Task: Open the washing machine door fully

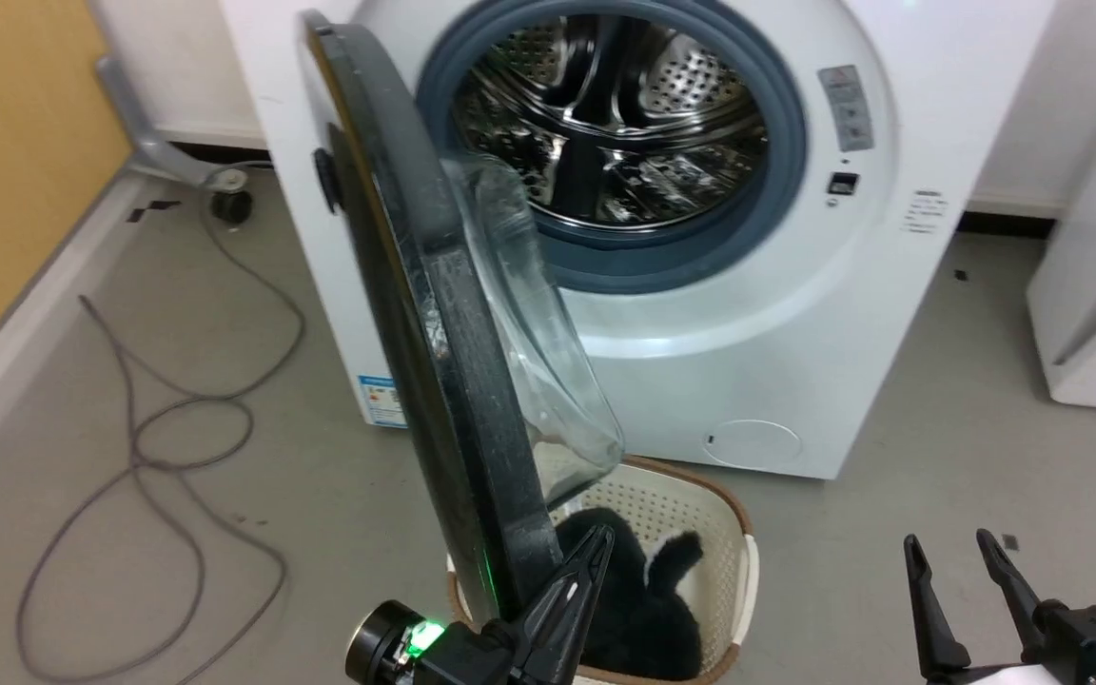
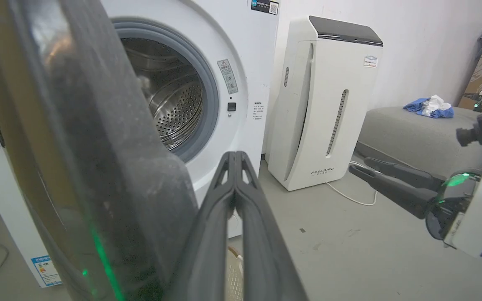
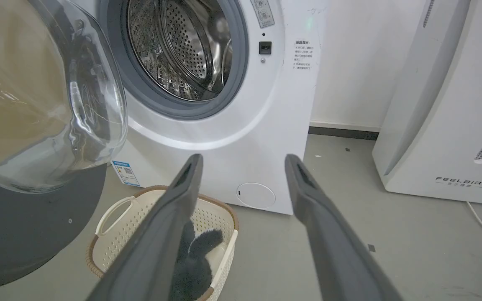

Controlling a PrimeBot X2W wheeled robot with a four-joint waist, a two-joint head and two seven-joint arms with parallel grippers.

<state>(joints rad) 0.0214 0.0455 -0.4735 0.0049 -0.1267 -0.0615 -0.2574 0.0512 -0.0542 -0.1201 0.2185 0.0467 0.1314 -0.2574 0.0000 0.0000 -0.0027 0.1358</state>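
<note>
The white washing machine (image 1: 748, 333) stands ahead with its steel drum (image 1: 605, 114) exposed. Its black washing machine door (image 1: 443, 314) is swung out roughly square to the front, edge-on to my head view, with the clear glass bowl (image 3: 48, 96) facing right. My left gripper (image 1: 596, 544) is shut with nothing in it, fingers lying against the inner side of the door's lower rim; in the left wrist view the door (image 2: 78, 146) looms just left of the closed fingers (image 2: 234, 184). My right gripper (image 1: 952, 547) is open over the floor to the right, well apart from the door.
A cream perforated basket (image 1: 691, 504) holding a dark furry item sits on the floor below the door. A white FEELBIRD appliance (image 2: 329, 104) stands right of the machine, with a grey couch (image 2: 412, 133) beyond it. A grey cable (image 1: 158, 428) loops across the floor at left.
</note>
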